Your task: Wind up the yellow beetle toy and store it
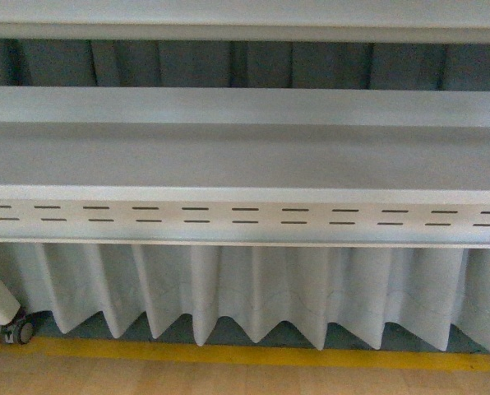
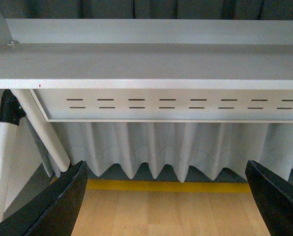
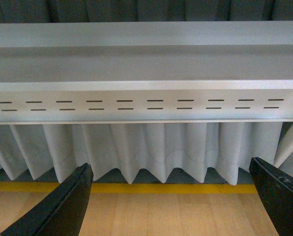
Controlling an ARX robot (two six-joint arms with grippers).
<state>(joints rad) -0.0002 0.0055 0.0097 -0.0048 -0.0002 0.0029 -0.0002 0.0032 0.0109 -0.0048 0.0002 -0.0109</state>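
Note:
The yellow beetle toy is out of view in all three views. My left gripper (image 2: pixel 166 206) is open and empty, its black fingers (image 2: pixel 53 206) spread wide over the wooden floor (image 2: pixel 166 211). My right gripper (image 3: pixel 168 206) is open and empty too, its black fingers (image 3: pixel 63 206) wide apart above the floor. Neither arm shows in the front view. Both wrist views face the front edge of a white table (image 2: pixel 146 64).
A white table (image 1: pixel 245 164) with a slotted front panel (image 1: pixel 245 216) fills the front view; a white pleated curtain (image 1: pixel 253 288) hangs below it. A yellow line (image 1: pixel 245 354) runs across the wooden floor. White table legs (image 2: pixel 43 132) and a caster (image 1: pixel 19 331) stand at the left.

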